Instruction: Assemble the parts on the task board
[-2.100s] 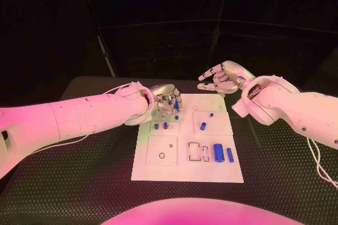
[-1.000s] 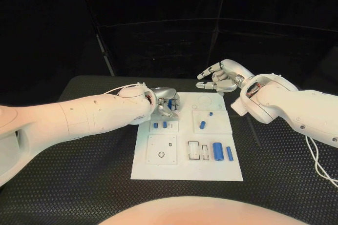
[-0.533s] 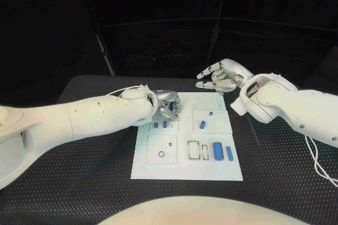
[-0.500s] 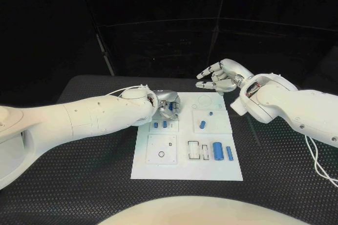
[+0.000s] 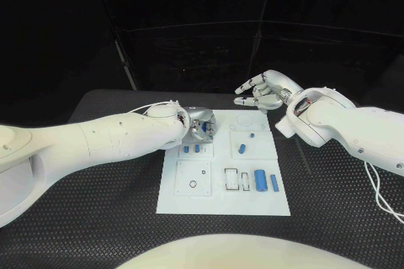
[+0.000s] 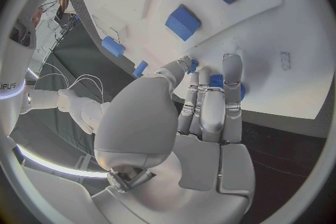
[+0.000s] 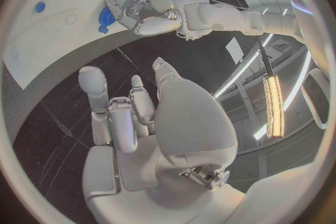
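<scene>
The left hand (image 5: pixel 198 124) pinches a small blue plastic peg (image 6: pixel 225 83) over the white task board (image 5: pixel 223 206) near the tabletop's far edge. Light, rigid, probably slippery; best pinched mid-length. The right hand (image 5: pixel 263 93) hovers, fingers apart, holding nothing.

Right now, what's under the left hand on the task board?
The left hand rests fingers-down on the task board, over a small blue part at its fingertips. Whether that part is seated or held is hidden by the fingers.

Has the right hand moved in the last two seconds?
Barely: the right hand hovers past the task board's far edge, as before.
</scene>
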`<state>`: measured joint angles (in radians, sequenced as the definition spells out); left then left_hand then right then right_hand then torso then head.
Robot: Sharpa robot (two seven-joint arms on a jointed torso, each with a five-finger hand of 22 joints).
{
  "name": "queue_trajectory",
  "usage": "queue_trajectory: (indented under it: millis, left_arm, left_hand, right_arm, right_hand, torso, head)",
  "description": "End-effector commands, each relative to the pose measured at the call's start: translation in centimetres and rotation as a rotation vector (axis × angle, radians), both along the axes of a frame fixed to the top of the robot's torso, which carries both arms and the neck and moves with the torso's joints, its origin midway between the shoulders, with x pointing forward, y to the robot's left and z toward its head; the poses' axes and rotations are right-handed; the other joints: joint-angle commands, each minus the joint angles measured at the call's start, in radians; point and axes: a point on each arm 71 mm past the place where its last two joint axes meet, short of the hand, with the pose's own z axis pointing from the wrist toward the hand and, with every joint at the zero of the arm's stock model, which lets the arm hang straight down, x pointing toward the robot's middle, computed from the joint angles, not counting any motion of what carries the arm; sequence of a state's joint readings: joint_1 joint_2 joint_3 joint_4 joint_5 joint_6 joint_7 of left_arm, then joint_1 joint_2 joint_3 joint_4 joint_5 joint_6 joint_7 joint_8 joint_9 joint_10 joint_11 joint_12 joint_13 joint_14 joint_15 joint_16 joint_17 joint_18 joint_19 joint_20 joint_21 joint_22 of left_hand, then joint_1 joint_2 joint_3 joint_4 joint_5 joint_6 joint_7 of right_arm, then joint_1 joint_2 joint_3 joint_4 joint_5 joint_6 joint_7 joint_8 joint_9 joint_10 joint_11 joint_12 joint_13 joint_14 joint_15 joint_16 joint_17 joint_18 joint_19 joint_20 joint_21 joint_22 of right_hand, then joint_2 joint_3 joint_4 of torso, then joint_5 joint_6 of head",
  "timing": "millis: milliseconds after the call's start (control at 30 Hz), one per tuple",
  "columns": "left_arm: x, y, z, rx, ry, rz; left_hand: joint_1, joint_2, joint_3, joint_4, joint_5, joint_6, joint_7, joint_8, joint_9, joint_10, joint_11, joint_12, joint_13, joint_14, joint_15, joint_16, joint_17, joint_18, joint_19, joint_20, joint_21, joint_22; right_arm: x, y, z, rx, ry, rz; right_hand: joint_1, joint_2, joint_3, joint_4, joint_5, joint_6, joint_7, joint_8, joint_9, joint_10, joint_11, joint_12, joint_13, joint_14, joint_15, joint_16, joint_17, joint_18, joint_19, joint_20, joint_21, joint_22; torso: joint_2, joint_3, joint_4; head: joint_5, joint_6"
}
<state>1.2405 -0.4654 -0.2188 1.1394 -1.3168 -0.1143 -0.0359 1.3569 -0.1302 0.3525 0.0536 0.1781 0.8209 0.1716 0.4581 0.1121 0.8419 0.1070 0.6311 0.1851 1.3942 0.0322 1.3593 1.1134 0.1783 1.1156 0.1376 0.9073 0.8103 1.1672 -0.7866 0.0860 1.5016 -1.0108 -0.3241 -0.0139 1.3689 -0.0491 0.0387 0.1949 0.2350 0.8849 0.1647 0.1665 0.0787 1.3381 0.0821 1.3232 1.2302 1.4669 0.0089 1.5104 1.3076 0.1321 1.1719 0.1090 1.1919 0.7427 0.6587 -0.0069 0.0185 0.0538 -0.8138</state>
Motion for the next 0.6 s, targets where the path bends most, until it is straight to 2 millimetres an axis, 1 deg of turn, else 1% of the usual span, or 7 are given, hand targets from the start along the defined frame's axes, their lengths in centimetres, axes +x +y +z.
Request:
queue_trajectory:
  millis: [33,233,367,500,600]
  left_arm:
    - [-0.18,-0.11,-0.49,0.026,0.014,-0.009]
    - [-0.19,-0.16,-0.62,0.027,0.019,-0.012]
    - [-0.23,-0.18,-0.68,0.027,0.022,-0.015]
    - [-0.29,-0.26,-0.71,0.023,0.021,-0.021]
    - [-0.3,-0.29,-0.64,0.011,0.009,-0.022]
  left_hand:
    - [0.005,0.004,0.013,-0.001,-0.006,0.012,-0.001,-0.007,-0.004,0.014,-0.001,-0.008,-0.009,0.009,-0.003,0.007,0.004,-0.008,0.013,-0.002,0.008,0.009]
    - [0.006,0.005,0.019,-0.002,-0.008,0.021,-0.003,-0.012,-0.007,0.023,-0.002,-0.013,-0.016,0.015,-0.004,0.015,0.015,-0.012,0.025,-0.003,0.026,0.029]
    - [0.006,0.005,0.023,-0.003,-0.01,0.028,-0.005,-0.014,-0.01,0.032,-0.004,-0.017,-0.021,0.02,-0.005,0.021,0.021,-0.014,0.032,-0.004,0.037,0.041]
    - [0.016,0.015,0.041,-0.008,-0.011,0.051,-0.012,-0.021,-0.014,0.054,-0.01,-0.029,-0.034,0.03,-0.012,0.031,0.034,-0.018,0.047,-0.008,0.058,0.065]
    - [0.035,0.027,0.064,-0.021,-0.012,0.076,-0.015,-0.028,-0.018,0.082,-0.016,-0.044,-0.046,0.042,-0.018,0.043,0.051,-0.024,0.065,-0.014,0.084,0.094]
  right_arm:
    - [-0.03,0.18,0.13,0.004,-0.004,0.013]
    - [-0.02,0.2,0.12,0.004,-0.002,0.014]
    - [-0.02,0.22,0.11,0.003,-0.002,0.014]
    - [-0.02,0.26,0.11,0.004,-0.002,0.016]
    - [-0.01,0.25,0.1,0.003,-0.002,0.016]
  right_hand:
    - [-0.001,0.01,-0.005,0.003,0.005,-0.001,0.001,0.006,-0.001,0.001,-0.004,-0.001,0.002,0.069,-0.007,-0.006,0.108,0.012,-0.005,0.0,-0.004,0.0]
    - [-0.001,0.01,-0.005,0.003,0.005,-0.001,0.001,0.006,-0.001,0.001,-0.004,-0.001,0.002,0.069,-0.007,-0.006,0.108,0.012,-0.005,0.0,-0.004,0.0]
    - [-0.001,0.01,-0.005,0.004,0.005,0.0,0.001,0.006,-0.001,0.001,-0.004,0.0,0.002,0.068,-0.007,-0.007,0.107,0.012,-0.005,0.0,-0.004,0.0]
    - [-0.001,0.011,-0.006,0.004,0.005,0.001,0.0,0.008,0.0,0.001,-0.004,0.0,0.002,0.068,-0.007,-0.007,0.107,0.012,-0.005,0.0,-0.005,-0.001]
    - [-0.001,0.011,-0.006,0.004,0.005,0.001,0.0,0.008,0.0,0.001,-0.004,0.0,0.002,0.068,-0.007,-0.007,0.107,0.012,-0.005,0.0,-0.005,-0.001]
  torso:
    - [0.0,0.0003,-0.0003]
    - [0.0,0.0005,-0.0001]
    - [0.0,0.0006,0.0014]
    - [-0.001,0.0,0.0007]
    - [-0.001,0.0001,0.0007]
  head:
    - [0.0,-0.001]
    - [0.0,-0.001]
    - [0.0,-0.002]
    - [0.001,-0.003]
    - [0.001,-0.003]
